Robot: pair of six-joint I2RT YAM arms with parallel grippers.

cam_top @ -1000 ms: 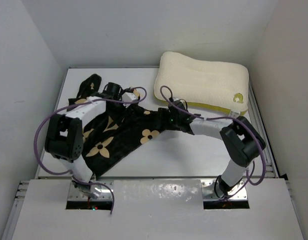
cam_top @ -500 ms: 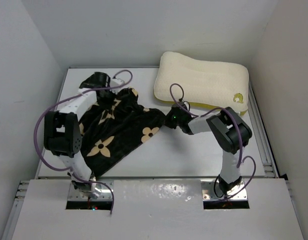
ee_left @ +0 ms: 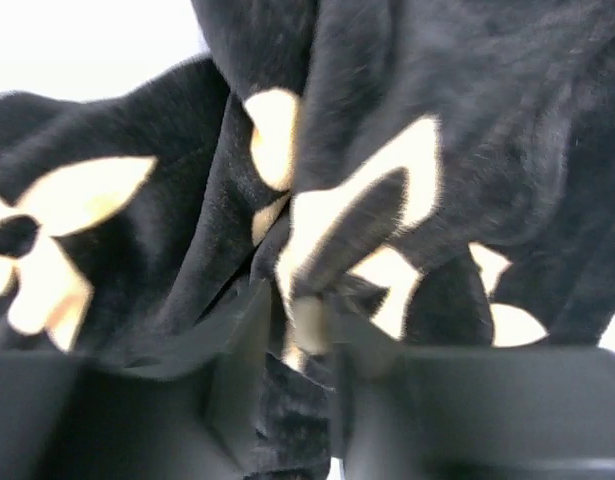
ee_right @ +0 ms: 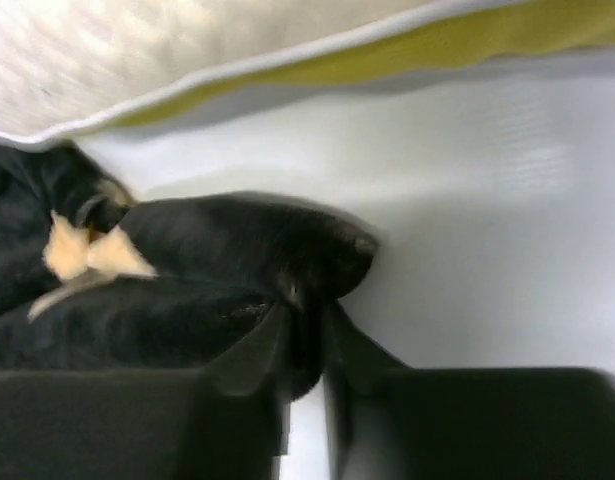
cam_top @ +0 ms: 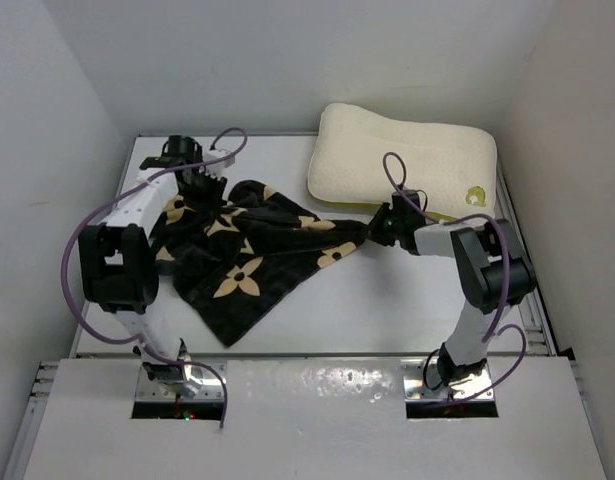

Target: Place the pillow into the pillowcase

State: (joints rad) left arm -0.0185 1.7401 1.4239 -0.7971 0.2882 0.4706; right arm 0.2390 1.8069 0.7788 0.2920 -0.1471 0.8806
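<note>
White walls [cam_top: 287,70] box in the white table [cam_top: 407,300] on three sides, and we're looking down on both of our arms stretched out across it. Over on the far left, our left gripper [cam_top: 200,178] holds up the far-left edge of the pillowcase [cam_top: 247,255]. The wrist view shows its fingers [ee_left: 237,350] drawn in narrow, with a bunched fold of black velvety cloth and a tan petal clamped between them. Across in the middle, our right gripper [cam_top: 372,228] has the opposite corner. Up close, its two fingers [ee_right: 249,358] stand nearly together, pinching a rounded black hem that sits low over the tabletop. Between the two grips the cloth runs in a rumpled band, and the rest spreads over the left half of the table, one corner pointing at the near edge, tan flowers facing up. The pillow [cam_top: 407,160] lies flat at the far right, well clear of the case's main spread, its yellow band [cam_top: 412,212] along the near side and its small yellow logo [cam_top: 475,196] at the near-right corner. Our right gripper works just beside that banded edge. Purple cables [cam_top: 75,270] loop off both arms.
</note>
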